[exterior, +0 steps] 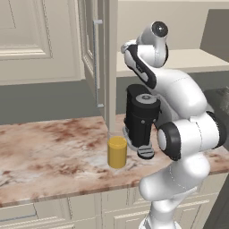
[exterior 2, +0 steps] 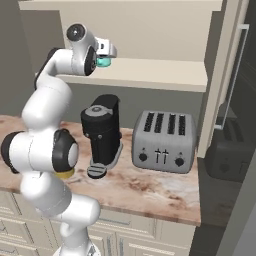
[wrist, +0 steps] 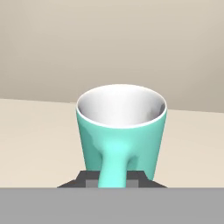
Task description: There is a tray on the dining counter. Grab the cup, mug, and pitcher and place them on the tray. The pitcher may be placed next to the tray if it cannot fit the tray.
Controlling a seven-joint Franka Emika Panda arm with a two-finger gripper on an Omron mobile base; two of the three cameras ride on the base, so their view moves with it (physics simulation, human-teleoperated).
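The teal mug [wrist: 120, 127] stands on a cream shelf [wrist: 39, 131] with its handle [wrist: 113, 164] pointing at the hand. My gripper [wrist: 112, 181] is shut on the mug, with its dark fingers pressed against both sides of the handle. The right base view shows the arm raised high, with the gripper [exterior 2: 106, 56] at the mug [exterior 2: 103, 61] on the shelf [exterior 2: 155, 74]. The pitcher [exterior: 117, 152], with its yellow liquid, stands lower down on the marbled worktop [exterior: 49, 147], left of the arm. The tray, the cup and the dining counter are out of view.
A black coffee machine [exterior: 141, 118] [exterior 2: 102, 132] stands on the worktop directly below the raised hand. A grey toaster [exterior 2: 164, 141] sits to its right. A tall cream cabinet [exterior: 100, 58] with a long handle rises behind the pitcher. Cream drawers [exterior 2: 145, 240] run under the worktop.
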